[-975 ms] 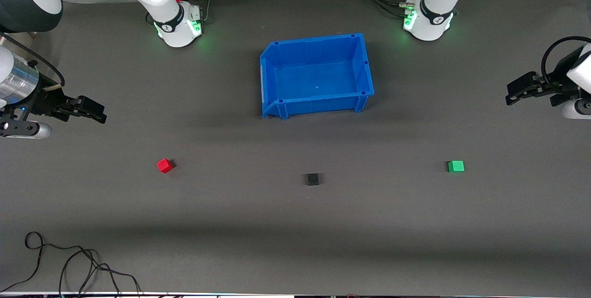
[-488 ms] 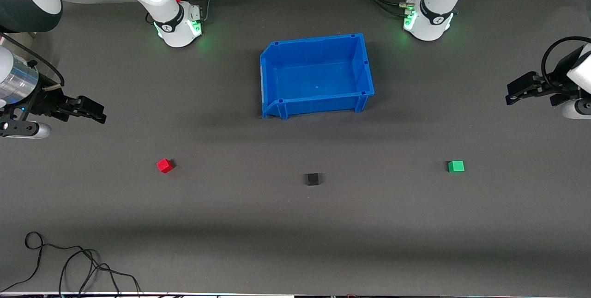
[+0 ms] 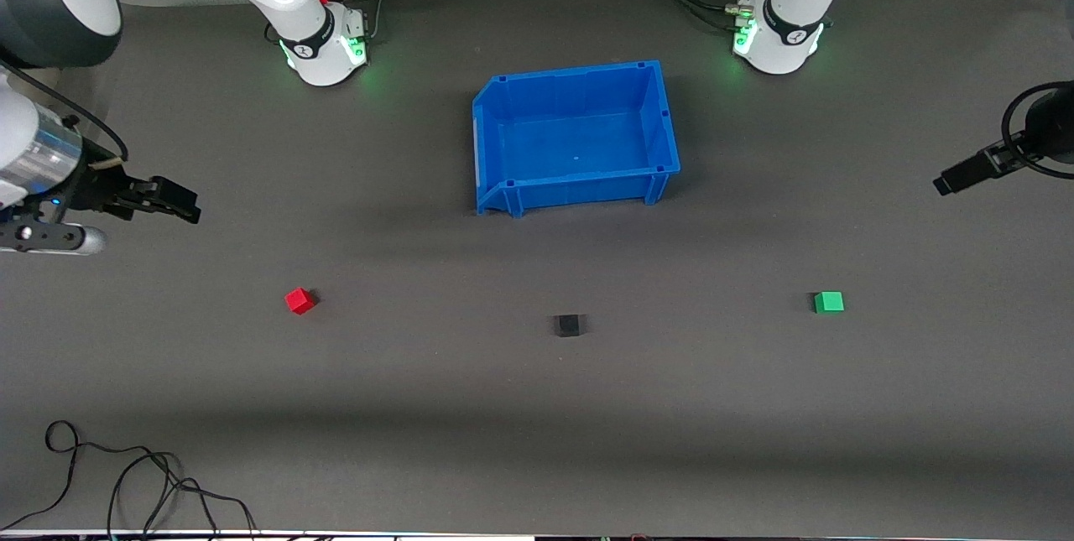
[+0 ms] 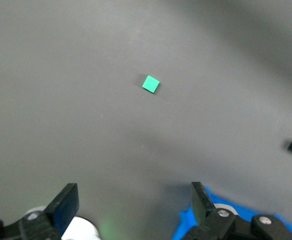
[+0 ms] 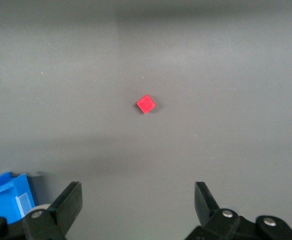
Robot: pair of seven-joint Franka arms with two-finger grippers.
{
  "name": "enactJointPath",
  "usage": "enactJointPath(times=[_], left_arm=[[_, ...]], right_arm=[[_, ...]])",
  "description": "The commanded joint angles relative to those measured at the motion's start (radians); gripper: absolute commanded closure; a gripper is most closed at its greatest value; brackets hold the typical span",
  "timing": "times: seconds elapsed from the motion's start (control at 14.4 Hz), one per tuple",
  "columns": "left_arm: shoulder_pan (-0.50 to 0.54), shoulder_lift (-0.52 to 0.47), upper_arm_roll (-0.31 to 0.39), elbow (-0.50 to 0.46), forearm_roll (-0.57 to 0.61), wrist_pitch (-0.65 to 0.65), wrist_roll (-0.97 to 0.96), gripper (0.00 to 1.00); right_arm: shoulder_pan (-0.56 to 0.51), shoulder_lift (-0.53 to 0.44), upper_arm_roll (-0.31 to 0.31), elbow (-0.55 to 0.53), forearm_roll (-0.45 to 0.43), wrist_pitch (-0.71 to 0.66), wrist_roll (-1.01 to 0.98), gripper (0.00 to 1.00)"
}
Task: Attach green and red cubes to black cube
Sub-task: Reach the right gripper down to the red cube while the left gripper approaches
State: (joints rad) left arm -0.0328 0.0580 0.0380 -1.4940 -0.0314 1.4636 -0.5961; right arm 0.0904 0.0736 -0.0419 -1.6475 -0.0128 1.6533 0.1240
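Both pincers are hanging open: left pincer [image 3: 952,182] above green cube [image 3: 829,302], right pincer [image 3: 172,201] above red cube [image 3: 299,300]. Cubes are looking light, rigid; pinch 2 flat sides. Black cube [image 3: 568,325] is lying between them on the surface [image 3: 537,423].

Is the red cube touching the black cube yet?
Apart. The front view shows bare grey mat between the red cube, toward the right arm's end of the table, and the black cube near the middle.
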Motion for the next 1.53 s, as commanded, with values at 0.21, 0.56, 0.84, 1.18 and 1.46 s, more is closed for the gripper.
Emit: enactJointPath(times=[0.21,0.56,0.84,1.18,1.46], left_arm=[[0.1,0.026,0.01,0.011,-0.166,-0.006,-0.517,0.0],[0.181,0.083,0.01,-0.008,-0.228,0.0,-0.57,0.0],[0.211,0.095,0.01,-0.155,-0.329,0.14,-0.639,0.0],[0.225,0.098,0.008,-0.353,-0.424,0.335,-0.596,0.0],[0.24,0.115,0.008,-0.497,-0.53,0.483,-0.467,0.0]], right_arm=[[0.006,0.148,-0.001,-0.063,-0.013,0.135,-0.212,0.0],[-0.001,0.225,-0.001,-0.211,-0.013,0.409,-0.383,0.0],[-0.001,0.27,-0.001,-0.343,-0.012,0.653,-0.383,0.0],[-0.003,0.397,-0.001,-0.362,-0.013,0.865,-0.535,0.0],[-0.005,0.448,-0.001,-0.382,-0.013,0.941,-0.549,0.0]])
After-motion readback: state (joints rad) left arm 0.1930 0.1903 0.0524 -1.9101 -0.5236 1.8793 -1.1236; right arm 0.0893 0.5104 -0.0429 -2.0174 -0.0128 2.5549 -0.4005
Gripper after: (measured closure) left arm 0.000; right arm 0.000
